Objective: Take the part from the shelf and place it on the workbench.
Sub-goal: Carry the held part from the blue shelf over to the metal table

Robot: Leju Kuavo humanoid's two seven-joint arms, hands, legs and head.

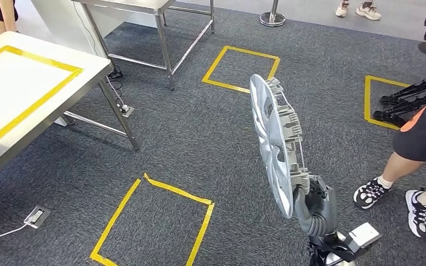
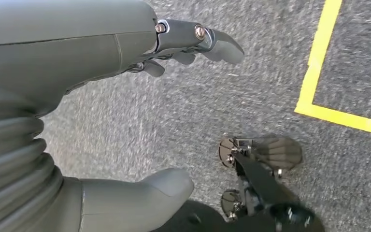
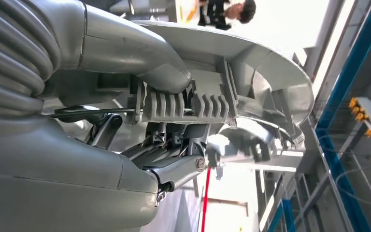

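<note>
The part is a large silver wheel cover (image 1: 274,138), held upright and edge-on over the grey carpet. My right hand (image 1: 313,202) grips its lower rim; up close, the thumb (image 3: 166,72) presses on the ribbed rim (image 3: 188,104) with the darker fingers (image 3: 174,169) under it. The workbench (image 1: 16,83), a steel table with a yellow tape outline, stands at the left of the head view. My left hand (image 2: 140,96) hangs over the carpet with its fingers (image 2: 212,41) and thumb apart, holding nothing.
A second steel table (image 1: 150,22) stands behind the workbench. Yellow tape squares (image 1: 155,221) mark the carpet. A person's legs and sneakers (image 1: 405,188) are close on the right. A floor socket with a white cable (image 1: 36,216) lies near the workbench. A stanchion base (image 1: 272,19) is far back.
</note>
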